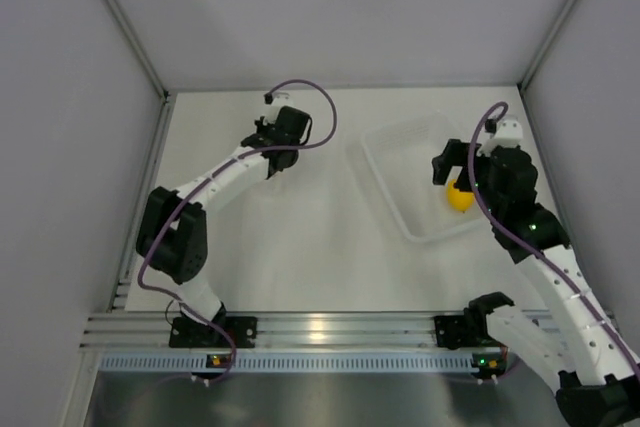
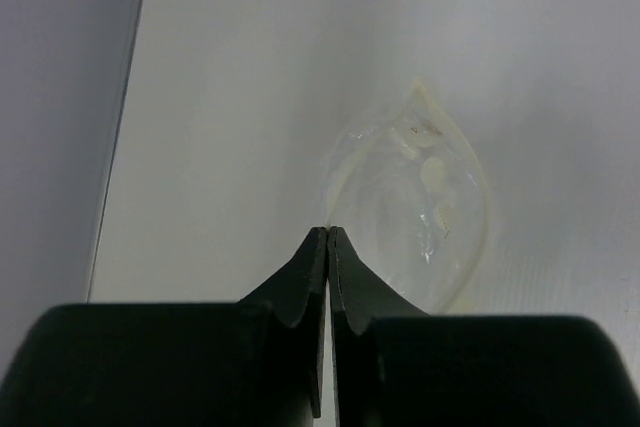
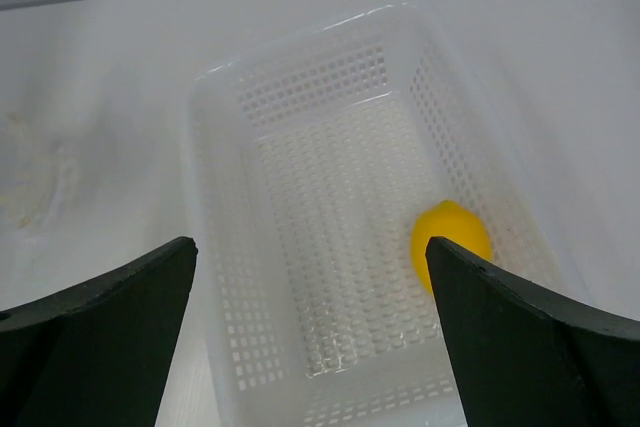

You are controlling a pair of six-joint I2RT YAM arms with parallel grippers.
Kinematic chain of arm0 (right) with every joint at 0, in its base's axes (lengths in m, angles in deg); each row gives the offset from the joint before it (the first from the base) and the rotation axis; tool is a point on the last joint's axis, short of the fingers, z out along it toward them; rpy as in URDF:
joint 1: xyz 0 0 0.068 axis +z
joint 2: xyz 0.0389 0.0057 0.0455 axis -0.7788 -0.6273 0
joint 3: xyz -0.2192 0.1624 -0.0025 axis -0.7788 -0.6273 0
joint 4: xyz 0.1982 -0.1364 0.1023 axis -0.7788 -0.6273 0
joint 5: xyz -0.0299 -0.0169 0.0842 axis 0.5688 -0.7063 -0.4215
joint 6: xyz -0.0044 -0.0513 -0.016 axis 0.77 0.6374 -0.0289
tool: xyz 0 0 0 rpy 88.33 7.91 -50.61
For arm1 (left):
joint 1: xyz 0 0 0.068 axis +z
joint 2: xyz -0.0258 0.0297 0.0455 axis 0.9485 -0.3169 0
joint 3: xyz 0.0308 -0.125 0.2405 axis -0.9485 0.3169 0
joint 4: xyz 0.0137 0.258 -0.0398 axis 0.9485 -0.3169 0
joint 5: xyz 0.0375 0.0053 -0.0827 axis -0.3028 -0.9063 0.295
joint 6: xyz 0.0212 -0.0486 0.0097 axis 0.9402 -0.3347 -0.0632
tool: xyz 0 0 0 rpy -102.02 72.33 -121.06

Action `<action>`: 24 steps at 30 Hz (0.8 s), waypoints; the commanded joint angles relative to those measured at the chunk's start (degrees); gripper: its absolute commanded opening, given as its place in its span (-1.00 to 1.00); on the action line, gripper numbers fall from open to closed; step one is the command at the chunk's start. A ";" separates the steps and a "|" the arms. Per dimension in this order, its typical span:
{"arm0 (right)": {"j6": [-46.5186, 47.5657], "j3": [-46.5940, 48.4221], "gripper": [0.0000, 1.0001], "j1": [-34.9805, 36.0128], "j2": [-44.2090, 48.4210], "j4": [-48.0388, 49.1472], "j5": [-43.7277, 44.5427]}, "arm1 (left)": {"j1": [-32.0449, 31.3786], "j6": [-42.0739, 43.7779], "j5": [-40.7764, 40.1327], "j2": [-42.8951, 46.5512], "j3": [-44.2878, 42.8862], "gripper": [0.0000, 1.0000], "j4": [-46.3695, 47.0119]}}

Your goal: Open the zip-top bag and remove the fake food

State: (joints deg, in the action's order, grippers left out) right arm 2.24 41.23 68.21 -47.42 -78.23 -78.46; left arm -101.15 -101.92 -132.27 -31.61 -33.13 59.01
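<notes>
The left jaws were closed, their tips pinching the near edge of the zip-top bag (image 2: 410, 207), which was held up above the desk (image 2: 230, 97). The right jaws gaped wide over the tray (image 3: 300, 77). The fake food (image 3: 450, 240) lay in it between them, nearer the right-hand one.

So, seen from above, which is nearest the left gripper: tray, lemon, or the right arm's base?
1. Tray, just right of the left gripper.
2. Lemon, in the tray's right part.
3. Right arm's base, bottom right, at the near edge.
</notes>
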 commanded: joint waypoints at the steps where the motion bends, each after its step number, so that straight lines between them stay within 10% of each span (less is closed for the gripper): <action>1: 0.02 -0.73 0.99 -0.54 6.25 -2.26 -1.72 | -2.71 2.54 -1.49 -6.24 -4.82 -0.85 -0.89; 7: 1.51 1.20 0.99 -0.54 12.42 -7.26 -1.45 | -5.79 1.84 0.19 -9.60 -8.69 -0.34 -0.89; 10: 2.48 2.25 0.99 -0.54 13.38 -9.11 -1.37 | -6.85 0.26 1.32 -8.46 -9.93 0.35 -0.72; 16: 3.54 1.91 0.99 -0.54 14.62 -9.74 -0.40 | -6.94 -4.14 3.43 1.11 -8.70 0.96 0.51; 24: 4.15 4.28 0.99 -0.54 13.74 -13.16 2.24 | -6.50 -9.32 5.64 20.26 1.66 0.96 3.33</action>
State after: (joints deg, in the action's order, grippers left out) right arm 5.23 41.99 68.21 -33.52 -89.14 -78.07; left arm -108.06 -107.65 -126.70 -18.26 -34.85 59.80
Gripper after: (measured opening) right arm 0.993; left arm 0.982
